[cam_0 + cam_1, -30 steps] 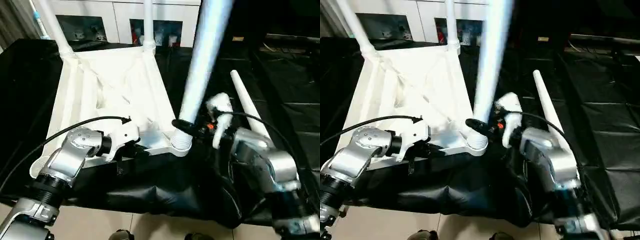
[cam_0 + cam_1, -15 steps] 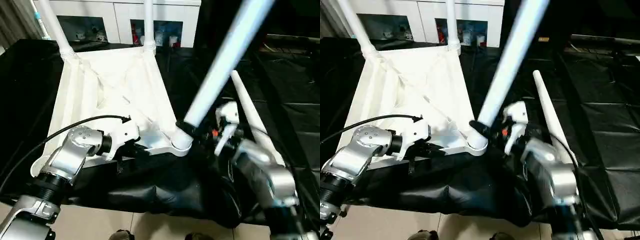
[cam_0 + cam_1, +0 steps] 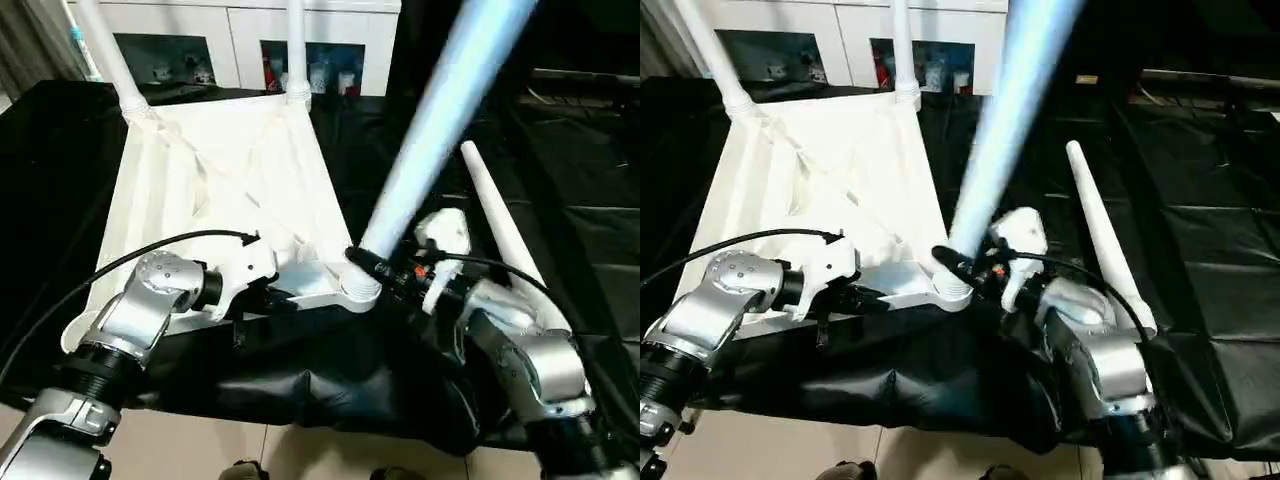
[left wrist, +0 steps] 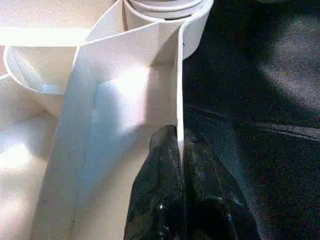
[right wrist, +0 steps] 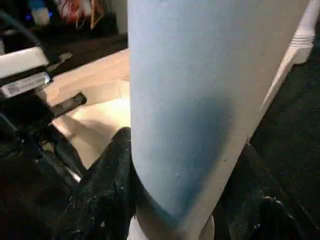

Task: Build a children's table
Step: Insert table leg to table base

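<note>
The white tabletop point(image 3: 220, 180) lies upside down on black cloth, ribs up. Two legs point(image 3: 110, 60) point(image 3: 296, 50) stand in its far corner sockets. My left gripper point(image 3: 275, 297) is shut on the thin near rim point(image 4: 179, 100), one black finger point(image 4: 162, 200) on each side of the wall, beside the near right socket point(image 3: 358, 290). My right gripper point(image 3: 385, 272) is shut on a third leg point(image 3: 440, 120) just above its flared end, which sits at that socket. This leg point(image 5: 200, 100) leans up and to the right. Another leg point(image 3: 495, 215) lies loose on the cloth to the right.
A white cabinet point(image 3: 240, 30) with open shelves stands behind the table. The black cloth point(image 3: 330, 380) hangs over the table's near edge above the tiled floor. A black cable point(image 3: 150, 250) loops over my left forearm.
The held leg swung far out to the right and has come partly back toward upright, its foot staying at the near right socket. My left gripper keeps its hold on the rim.
</note>
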Available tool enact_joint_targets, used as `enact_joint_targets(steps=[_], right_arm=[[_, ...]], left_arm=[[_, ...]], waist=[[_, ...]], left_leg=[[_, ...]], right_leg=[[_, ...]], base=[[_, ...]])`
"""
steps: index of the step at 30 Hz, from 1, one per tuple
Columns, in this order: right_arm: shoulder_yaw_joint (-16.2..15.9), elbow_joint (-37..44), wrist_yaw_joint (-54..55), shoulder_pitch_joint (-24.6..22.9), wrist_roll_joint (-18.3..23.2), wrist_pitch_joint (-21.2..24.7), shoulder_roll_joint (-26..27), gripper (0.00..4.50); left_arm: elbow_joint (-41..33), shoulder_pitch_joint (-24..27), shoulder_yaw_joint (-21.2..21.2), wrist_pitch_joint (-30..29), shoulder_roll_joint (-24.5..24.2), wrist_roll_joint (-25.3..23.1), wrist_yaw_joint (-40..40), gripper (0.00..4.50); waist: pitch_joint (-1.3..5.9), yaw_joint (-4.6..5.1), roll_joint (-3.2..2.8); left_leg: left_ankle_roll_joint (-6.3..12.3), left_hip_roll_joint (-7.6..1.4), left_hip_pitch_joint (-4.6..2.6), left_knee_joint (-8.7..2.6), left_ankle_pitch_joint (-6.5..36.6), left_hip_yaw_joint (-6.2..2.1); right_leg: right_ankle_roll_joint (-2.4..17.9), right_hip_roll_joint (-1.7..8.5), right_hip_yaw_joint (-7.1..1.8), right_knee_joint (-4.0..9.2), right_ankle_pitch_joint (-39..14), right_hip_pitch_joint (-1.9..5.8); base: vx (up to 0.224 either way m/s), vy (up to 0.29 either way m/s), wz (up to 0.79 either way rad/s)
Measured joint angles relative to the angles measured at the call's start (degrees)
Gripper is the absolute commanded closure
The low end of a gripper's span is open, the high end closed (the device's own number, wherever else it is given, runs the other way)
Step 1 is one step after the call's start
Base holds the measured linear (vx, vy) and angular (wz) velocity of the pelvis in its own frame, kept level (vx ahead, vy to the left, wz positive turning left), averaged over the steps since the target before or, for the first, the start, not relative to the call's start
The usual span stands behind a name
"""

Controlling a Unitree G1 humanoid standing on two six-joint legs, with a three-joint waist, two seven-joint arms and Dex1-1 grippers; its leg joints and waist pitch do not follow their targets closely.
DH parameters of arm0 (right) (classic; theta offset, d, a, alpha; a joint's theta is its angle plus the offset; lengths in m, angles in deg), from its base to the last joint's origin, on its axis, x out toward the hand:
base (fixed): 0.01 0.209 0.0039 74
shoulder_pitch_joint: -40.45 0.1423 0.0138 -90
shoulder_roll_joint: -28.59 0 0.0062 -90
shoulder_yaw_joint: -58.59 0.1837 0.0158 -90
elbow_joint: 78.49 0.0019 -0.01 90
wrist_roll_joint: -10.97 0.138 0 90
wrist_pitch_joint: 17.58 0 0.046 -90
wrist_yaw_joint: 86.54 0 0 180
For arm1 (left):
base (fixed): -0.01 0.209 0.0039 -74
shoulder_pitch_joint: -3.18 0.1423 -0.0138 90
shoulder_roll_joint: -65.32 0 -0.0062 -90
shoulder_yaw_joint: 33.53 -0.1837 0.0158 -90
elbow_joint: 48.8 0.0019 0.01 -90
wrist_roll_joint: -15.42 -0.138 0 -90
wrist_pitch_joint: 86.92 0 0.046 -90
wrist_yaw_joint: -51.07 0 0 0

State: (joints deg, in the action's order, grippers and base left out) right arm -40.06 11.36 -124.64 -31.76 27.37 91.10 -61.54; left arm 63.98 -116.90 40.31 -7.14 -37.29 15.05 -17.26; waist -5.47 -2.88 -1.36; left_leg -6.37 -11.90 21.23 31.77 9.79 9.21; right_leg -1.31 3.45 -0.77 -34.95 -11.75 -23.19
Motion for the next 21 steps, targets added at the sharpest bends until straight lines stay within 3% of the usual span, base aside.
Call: enact_joint_targets(steps=[17, 21], right_arm=[[-1.29, -0.43, -1.34, 1.04, -1.41, 1.33, -0.34, 2.65], [-1.3, -1.56, -1.34, 1.17, -1.62, 0.79, 0.85, 2.65]], left_arm=[[0.0, 0.05, 0.01, 0.0, -0.13, 0.14, -0.01, 4.5], [-0.55, 0.63, 0.16, 0.26, -0.99, 0.17, -0.02, 4.5]], waist=[[0.09, 0.14, 0.56], [0.19, 0.37, 1.35]], left_leg=[[-0.01, -0.02, -0.12, -0.2, 0.01, 0.05], [-0.01, -0.02, -0.16, -0.71, 0.01, 0.11]], right_leg=[[-0.37, 0.01, -0.05, 0.05, -0.23, 0.01], [-0.4, 0.01, -0.09, 0.15, -0.24, 0.0]], base=[[0.0, 0.0, 0.0], [0.0, 0.0, 0.0]])
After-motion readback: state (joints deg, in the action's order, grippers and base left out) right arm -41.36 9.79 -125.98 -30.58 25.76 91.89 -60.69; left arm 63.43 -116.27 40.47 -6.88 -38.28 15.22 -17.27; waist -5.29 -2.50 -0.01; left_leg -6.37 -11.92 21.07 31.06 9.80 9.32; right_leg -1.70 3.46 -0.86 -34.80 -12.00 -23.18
